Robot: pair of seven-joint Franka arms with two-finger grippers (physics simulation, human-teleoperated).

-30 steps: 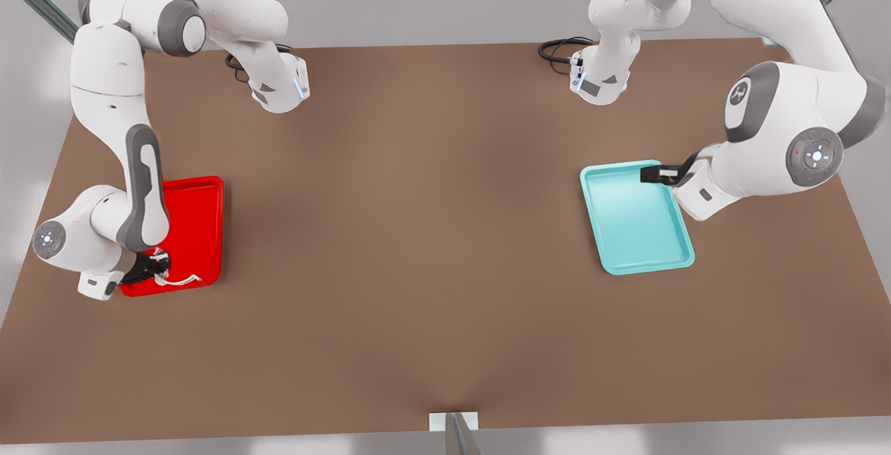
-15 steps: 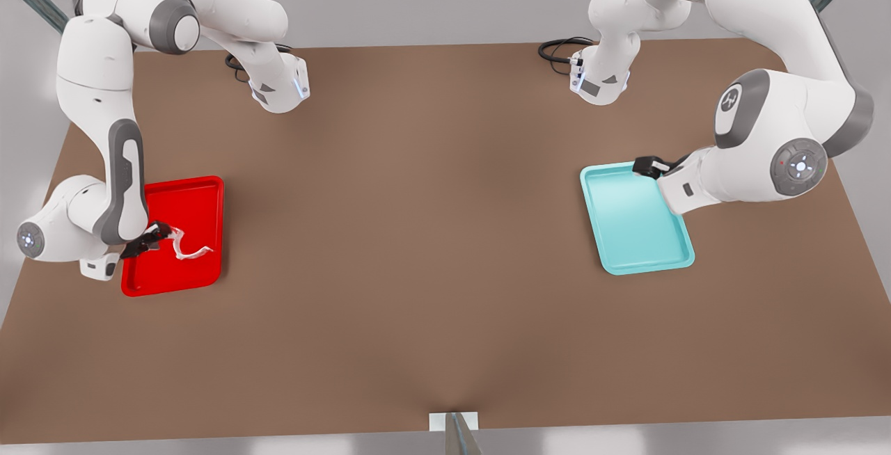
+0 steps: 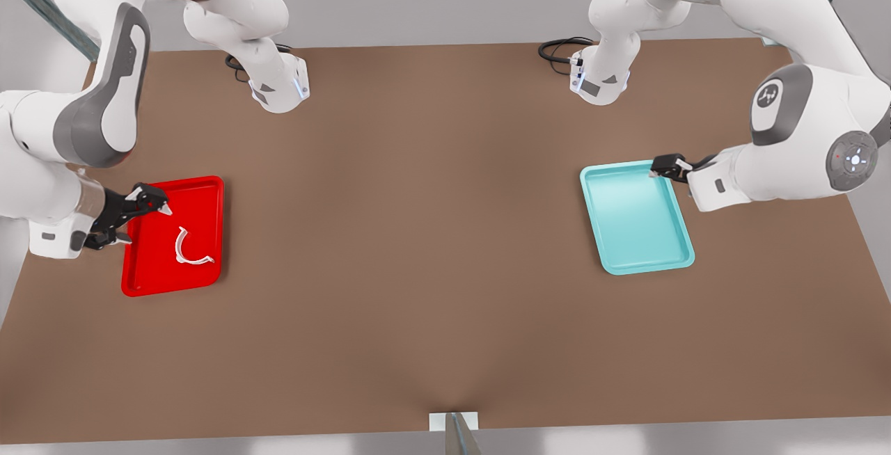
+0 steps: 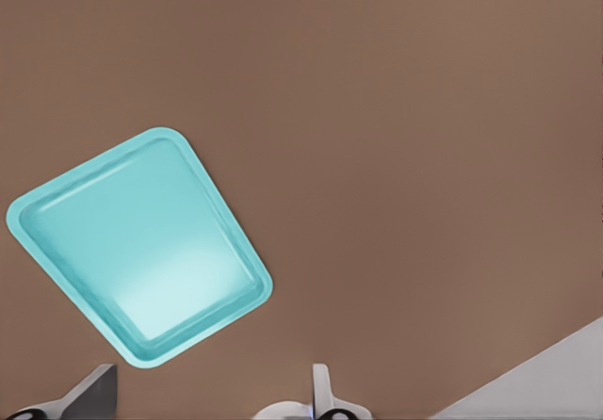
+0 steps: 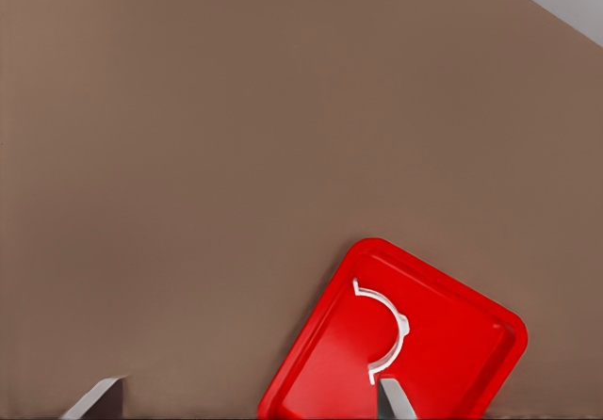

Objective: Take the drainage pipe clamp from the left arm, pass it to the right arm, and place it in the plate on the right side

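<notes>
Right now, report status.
Right tool open, empty, at red plate edge. Left tool open, empty, by teal tray. Drainage pipe clamp flat in plate. Nothing obstructing.

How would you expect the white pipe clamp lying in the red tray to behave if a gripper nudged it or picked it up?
The drainage pipe clamp is a thin open half-ring, so it probably weighs little and may flex slightly when squeezed. It lies flat in the plate, so it looks unlikely to roll; a nudge would likelier slide or spin it. Its narrow band gives fingers little to grip.

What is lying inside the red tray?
The white drainage pipe clamp lies alone, flat inside the red tray, touching no hand. The right hand stands open at its edge, covering none of it.
</notes>
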